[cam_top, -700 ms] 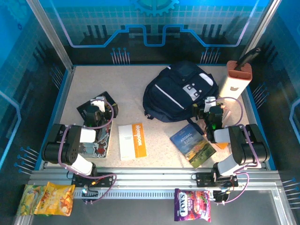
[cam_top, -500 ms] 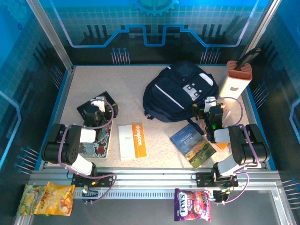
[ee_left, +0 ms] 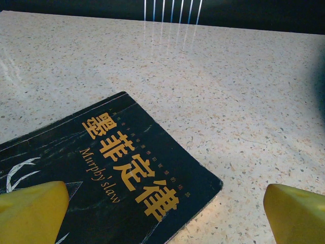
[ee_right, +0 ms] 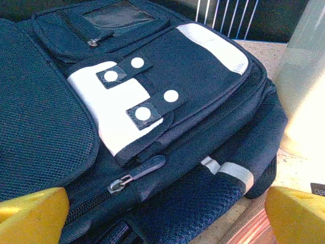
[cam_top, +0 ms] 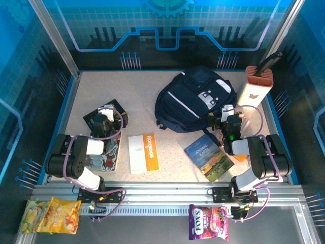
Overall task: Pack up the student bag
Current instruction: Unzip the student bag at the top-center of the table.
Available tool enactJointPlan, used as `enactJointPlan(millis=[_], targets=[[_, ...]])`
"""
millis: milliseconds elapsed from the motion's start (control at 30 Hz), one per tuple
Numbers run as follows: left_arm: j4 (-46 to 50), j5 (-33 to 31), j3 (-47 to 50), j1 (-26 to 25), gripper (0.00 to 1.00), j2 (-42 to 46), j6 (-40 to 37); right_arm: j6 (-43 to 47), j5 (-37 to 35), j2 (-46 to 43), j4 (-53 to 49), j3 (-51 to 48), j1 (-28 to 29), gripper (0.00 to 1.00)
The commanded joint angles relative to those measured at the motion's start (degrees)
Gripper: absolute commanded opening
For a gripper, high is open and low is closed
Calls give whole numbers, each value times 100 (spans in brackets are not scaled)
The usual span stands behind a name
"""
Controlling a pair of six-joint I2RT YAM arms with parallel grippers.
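Observation:
The student bag (cam_top: 189, 101), dark navy with white stripes and pale patches, lies at the back middle of the table. In the right wrist view the student bag (ee_right: 167, 66) lies just ahead of me with its zip shut, the zip pull (ee_right: 144, 169) facing me. My right gripper (cam_top: 227, 116) (ee_right: 165, 216) stands open just in front of the bag's near right edge, holding nothing. My left gripper (cam_top: 106, 114) (ee_left: 165, 213) hovers open over the corner of a black book (ee_left: 117, 173) (cam_top: 90, 118) with gold lettering, with nothing between its fingers.
A white and orange notebook (cam_top: 143, 152) lies front middle, and a green-blue paperback (cam_top: 209, 157) to its right. A patterned book (cam_top: 109, 152) sits beside the left arm. A tall white and orange knife block (cam_top: 255, 87) stands at the back right. Snack packs (cam_top: 51, 216) (cam_top: 208, 221) rest on the front rail.

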State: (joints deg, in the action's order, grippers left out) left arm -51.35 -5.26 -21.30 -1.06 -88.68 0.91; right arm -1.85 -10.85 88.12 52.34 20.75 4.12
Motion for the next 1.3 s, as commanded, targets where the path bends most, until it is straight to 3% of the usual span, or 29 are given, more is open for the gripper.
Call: enactJointPlan(millis=[0, 367, 533, 633, 733, 800, 867, 1000, 1267], targets=[[-104, 40, -93, 36, 99, -44, -108, 86, 56, 21, 58, 104, 11, 100], [-231, -24, 102, 28, 99, 274, -124, 43, -349, -740, -352, -10, 87, 100], [1120, -769, -178, -95, 99, 1337, -4, -160, -589, -2019, -1851, 307, 188, 100], [2415, -1075, -673, -151, 99, 1928, 704, -604, -330, -2706, -2906, 640, 203, 100], [3929, -865, -1448, -166, 99, 2200, 1747, -1043, 88, -3061, -3865, 1026, 257, 100], [4418, -403, -1811, -192, 99, 2176, 2257, -1384, 243, -3128, -4264, 1219, 338, 100], [4590, 202, -2086, -263, 99, 2080, 2598, -1839, 429, -3085, -4664, 1452, 413, 100], [4913, 1064, -2651, -560, 86, 1614, 3147, -2554, 795, -2626, -5338, 1973, 553, 100], [5400, 1281, -3605, -1503, 82, 152, 3694, -3687, 1854, -1483, -5045, 2236, 701, 99]])
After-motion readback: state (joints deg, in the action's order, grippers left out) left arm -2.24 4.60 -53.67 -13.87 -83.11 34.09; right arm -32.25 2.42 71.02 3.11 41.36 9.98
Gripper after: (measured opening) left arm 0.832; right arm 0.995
